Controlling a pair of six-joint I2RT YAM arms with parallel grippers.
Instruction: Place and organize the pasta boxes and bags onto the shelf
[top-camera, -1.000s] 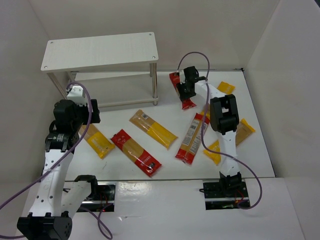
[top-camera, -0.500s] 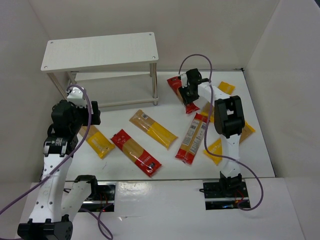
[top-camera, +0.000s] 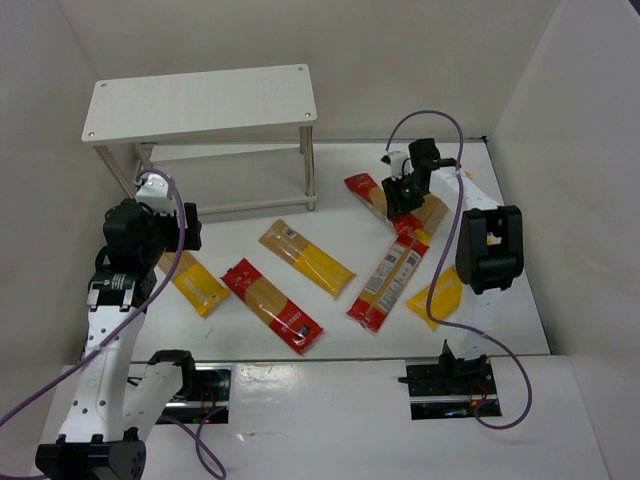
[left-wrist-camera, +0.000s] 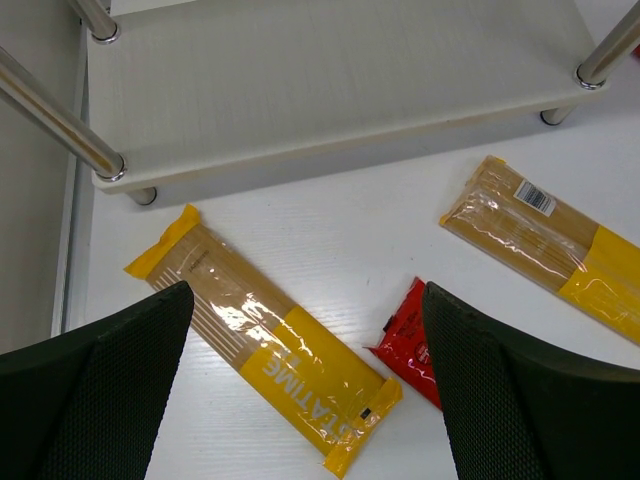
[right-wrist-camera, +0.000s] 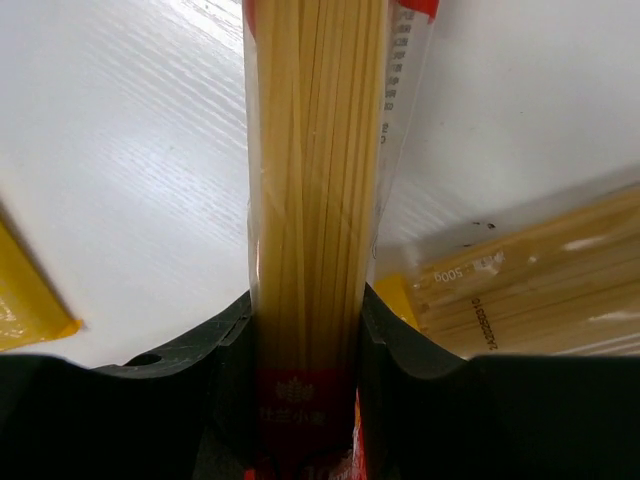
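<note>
Your right gripper (right-wrist-camera: 305, 340) is clamping a red pack (right-wrist-camera: 315, 150) beside the shelf (top-camera: 200, 100), left gripper (left-wrist-camera: 305, 340) gaping empty. Lifting it shelfward is likely coming next.

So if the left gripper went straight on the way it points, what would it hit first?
Likely the shelf in front of the open left gripper; depth is unclear.
</note>
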